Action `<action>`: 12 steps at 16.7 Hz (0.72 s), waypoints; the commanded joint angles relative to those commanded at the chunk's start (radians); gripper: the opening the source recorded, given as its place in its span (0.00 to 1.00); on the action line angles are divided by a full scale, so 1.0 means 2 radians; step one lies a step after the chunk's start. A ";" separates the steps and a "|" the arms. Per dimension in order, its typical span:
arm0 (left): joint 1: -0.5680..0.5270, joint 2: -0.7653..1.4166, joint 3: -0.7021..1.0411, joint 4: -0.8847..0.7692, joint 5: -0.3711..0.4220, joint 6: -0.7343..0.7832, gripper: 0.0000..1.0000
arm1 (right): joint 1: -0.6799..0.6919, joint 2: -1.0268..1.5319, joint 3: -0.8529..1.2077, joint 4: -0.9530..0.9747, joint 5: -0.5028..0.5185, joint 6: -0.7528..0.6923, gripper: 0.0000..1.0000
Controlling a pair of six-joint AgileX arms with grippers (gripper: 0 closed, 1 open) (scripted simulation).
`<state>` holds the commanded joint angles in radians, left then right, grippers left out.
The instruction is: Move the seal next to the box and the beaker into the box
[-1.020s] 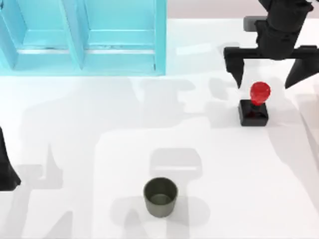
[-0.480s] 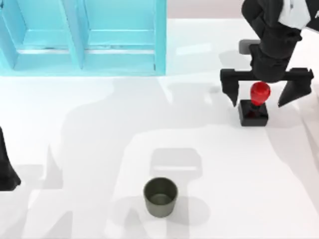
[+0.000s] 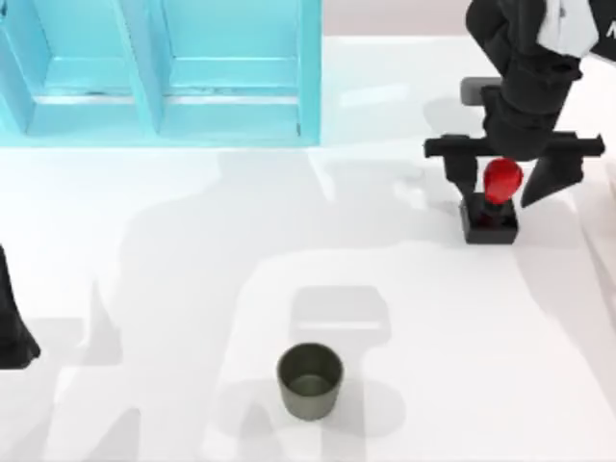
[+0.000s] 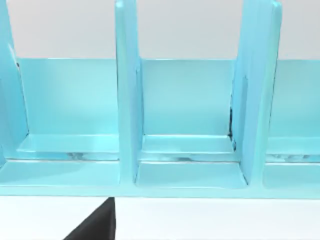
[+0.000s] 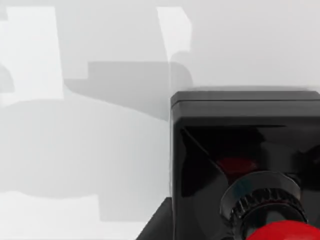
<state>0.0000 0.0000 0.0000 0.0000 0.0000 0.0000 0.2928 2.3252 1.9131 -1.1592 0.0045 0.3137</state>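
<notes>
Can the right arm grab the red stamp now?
Probably yes. The right gripper hangs right over the seal, its jaws open on either side of the red knob, with nothing between them.

top cam looked straight down on the table, box at 11 o'clock, left wrist cam sat level and close facing that same box, right wrist cam hovered tight over the seal, also at 2 o'clock up top
</notes>
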 joint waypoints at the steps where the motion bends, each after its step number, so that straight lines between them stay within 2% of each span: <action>1: 0.000 0.000 0.000 0.000 0.000 0.000 1.00 | 0.000 0.000 0.000 0.000 0.000 0.000 0.40; 6: 0.000 0.000 0.000 0.000 0.000 0.000 1.00 | 0.000 0.000 0.000 0.000 0.000 0.000 0.02; 12: 0.000 0.000 0.000 0.000 0.000 0.000 1.00 | 0.000 0.000 0.000 0.000 0.000 0.000 0.00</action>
<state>0.0000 0.0000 0.0000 0.0000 0.0000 0.0000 0.2928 2.3252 1.9131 -1.1592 0.0045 0.3137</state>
